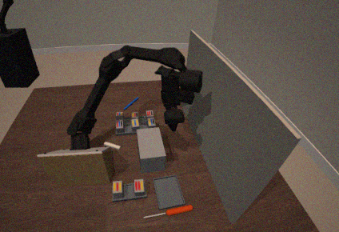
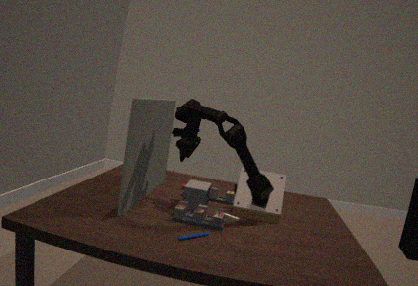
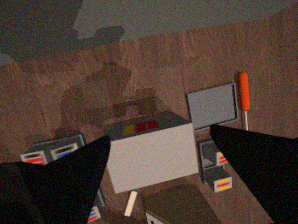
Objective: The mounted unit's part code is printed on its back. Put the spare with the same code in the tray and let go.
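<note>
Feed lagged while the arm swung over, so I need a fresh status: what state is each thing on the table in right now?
Gripper: open, empty, raised above the grey box.
Grey box: standing on the table, colour patches yellow, red, red on its rear face.
Tray: flat, nothing in it.
Spares: in their holders, none lifted.
Screwdriver: lying flat by the tray.
Blue pen: lying flat.
</note>
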`<action>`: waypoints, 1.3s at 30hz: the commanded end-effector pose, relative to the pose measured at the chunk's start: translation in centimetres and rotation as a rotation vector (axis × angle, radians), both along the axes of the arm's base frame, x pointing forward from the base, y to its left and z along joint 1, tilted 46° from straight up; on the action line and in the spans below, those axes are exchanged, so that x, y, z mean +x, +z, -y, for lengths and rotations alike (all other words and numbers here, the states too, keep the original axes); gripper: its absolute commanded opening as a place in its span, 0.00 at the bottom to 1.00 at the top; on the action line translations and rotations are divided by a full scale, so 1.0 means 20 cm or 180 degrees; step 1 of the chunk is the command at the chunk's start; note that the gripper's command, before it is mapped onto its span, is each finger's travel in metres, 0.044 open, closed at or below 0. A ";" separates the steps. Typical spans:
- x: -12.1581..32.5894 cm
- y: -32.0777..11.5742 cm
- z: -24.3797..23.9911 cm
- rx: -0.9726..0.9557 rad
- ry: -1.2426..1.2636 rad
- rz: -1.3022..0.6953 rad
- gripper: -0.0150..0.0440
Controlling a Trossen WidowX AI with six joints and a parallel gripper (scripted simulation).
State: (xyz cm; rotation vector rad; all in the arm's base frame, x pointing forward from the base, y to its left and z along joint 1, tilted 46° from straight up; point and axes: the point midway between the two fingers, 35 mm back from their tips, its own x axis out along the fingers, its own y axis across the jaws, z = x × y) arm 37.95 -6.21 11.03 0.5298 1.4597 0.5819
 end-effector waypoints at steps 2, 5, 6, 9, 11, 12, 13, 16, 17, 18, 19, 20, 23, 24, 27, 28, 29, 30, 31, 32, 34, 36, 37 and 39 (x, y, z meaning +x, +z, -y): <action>0.01 0.02 -0.04 0.0131 0.0104 0.0030 1.00; 0.01 0.02 -0.04 0.0131 0.0104 0.0030 1.00; 0.01 0.02 -0.04 0.0131 0.0104 0.0030 1.00; 0.01 0.02 -0.04 0.0131 0.0104 0.0030 1.00; 0.01 0.02 -0.04 0.0131 0.0104 0.0030 1.00; 0.01 0.02 -0.04 0.0131 0.0104 0.0030 1.00; 0.01 0.02 -0.04 0.0131 0.0104 0.0030 1.00; 0.01 0.02 -0.04 0.0131 0.0104 0.0030 1.00; 0.00 0.00 -0.03 0.0129 0.0060 -0.0014 1.00; -0.01 -0.03 0.00 0.0123 -0.0072 -0.0145 1.00; -0.03 -0.09 0.04 0.0113 -0.0293 -0.0363 1.00; -0.06 -0.16 0.09 0.0102 -0.0569 -0.0636 1.00; -0.17 -0.36 0.23 0.0072 -0.1398 -0.1456 1.00; -0.22 -0.43 0.27 0.0063 -0.1671 -0.1729 1.00; -0.38 -0.62 0.37 0.0035 -0.2483 -0.2548 1.00; -0.43 -0.67 0.40 0.0025 -0.2742 -0.2815 1.00; -0.49 -0.73 0.41 0.0015 -0.2989 -0.3071 1.00; -0.54 -0.77 0.43 0.0006 -0.3198 -0.3291 1.00; -0.57 -0.80 0.44 0.0000 -0.3329 -0.3430 1.00; -0.58 -0.81 0.44 -0.0003 -0.3379 -0.3483 1.00; -0.58 -0.81 0.44 -0.0003 -0.3384 -0.3488 1.00; -0.58 -0.81 0.44 -0.0003 -0.3384 -0.3488 1.00; -0.58 -0.81 0.44 -0.0003 -0.3384 -0.3488 1.00; -0.59 -0.83 0.42 -0.0003 -0.3384 -0.3488 0.91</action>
